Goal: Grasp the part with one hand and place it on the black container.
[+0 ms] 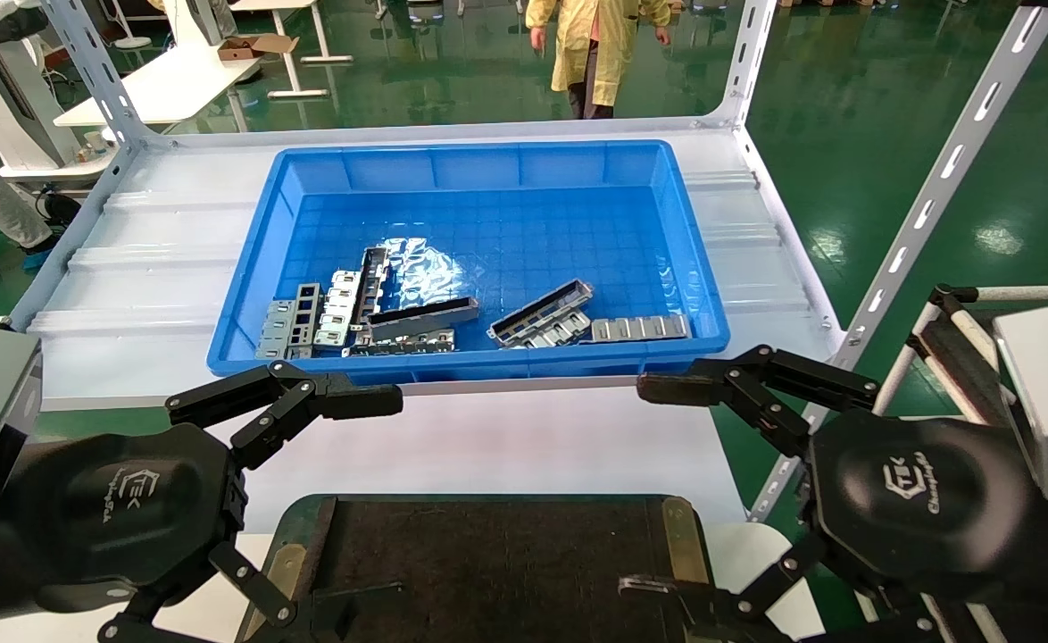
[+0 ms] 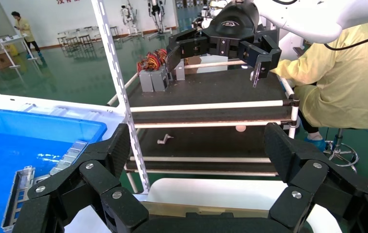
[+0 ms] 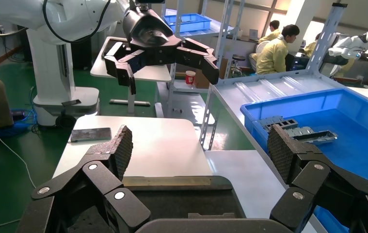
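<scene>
Two grippers hover spread and empty over your black container (image 1: 488,554), the left gripper (image 1: 247,500) and right gripper (image 1: 694,491) flanking it, seemingly poised before a reach. Your part (image 1: 423,318) lies ahead of the left gripper, well apart, inside the blue bin (image 1: 488,161) among other metal pieces.

A big blue bin (image 1: 667,232) stands on the white shelf (image 1: 149,259). Inside it, near its front wall, lie several metal pieces. The part (image 1: 423,317) lies among them, a little left of the middle. The black container (image 1: 488,554) is below, close to the robot. The left gripper (image 1: 247,500) and the right gripper (image 1: 658,491) hang at its two sides, both with fingers spread wide.
</scene>
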